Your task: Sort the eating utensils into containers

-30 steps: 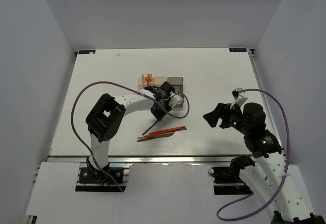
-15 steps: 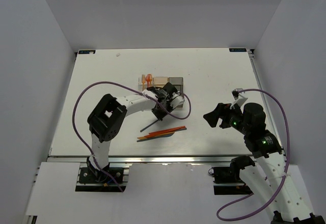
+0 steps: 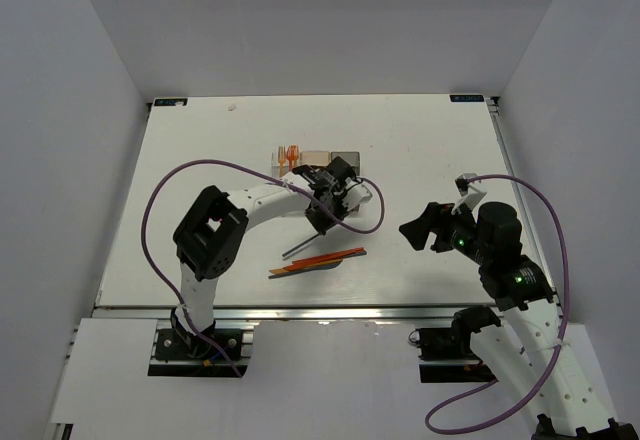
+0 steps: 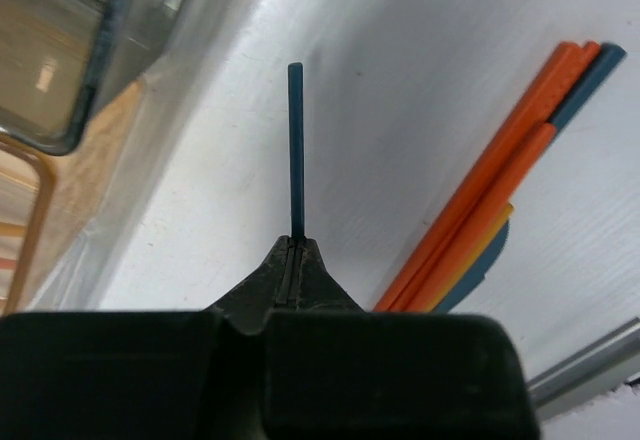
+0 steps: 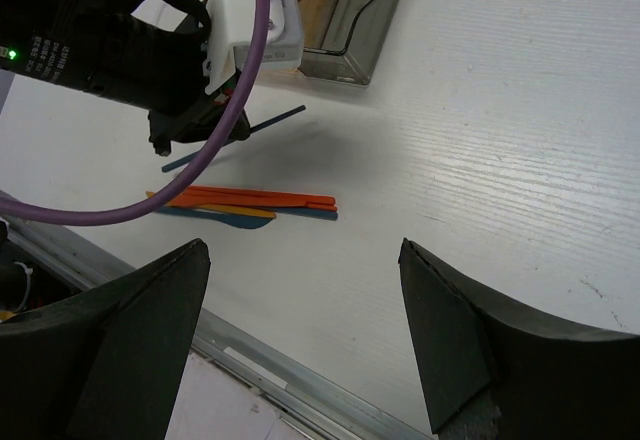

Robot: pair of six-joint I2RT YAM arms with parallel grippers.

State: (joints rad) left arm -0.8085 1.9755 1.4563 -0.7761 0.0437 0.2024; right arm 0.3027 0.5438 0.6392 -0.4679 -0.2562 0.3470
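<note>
Claws: left claw (image 4: 296,248) pinched tight on a dark blue utensil (image 4: 295,150); right claw (image 5: 300,260) spread wide, empty.

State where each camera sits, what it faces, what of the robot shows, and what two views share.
Top external: above and behind, looking down on the table; both arms show.
Left wrist: on that arm, looking past the left gripper, shut on a dark utensil.
Right wrist: on that arm, facing the left arm; open right gripper shows.
Shared: both wrist views show the orange pile.
</note>
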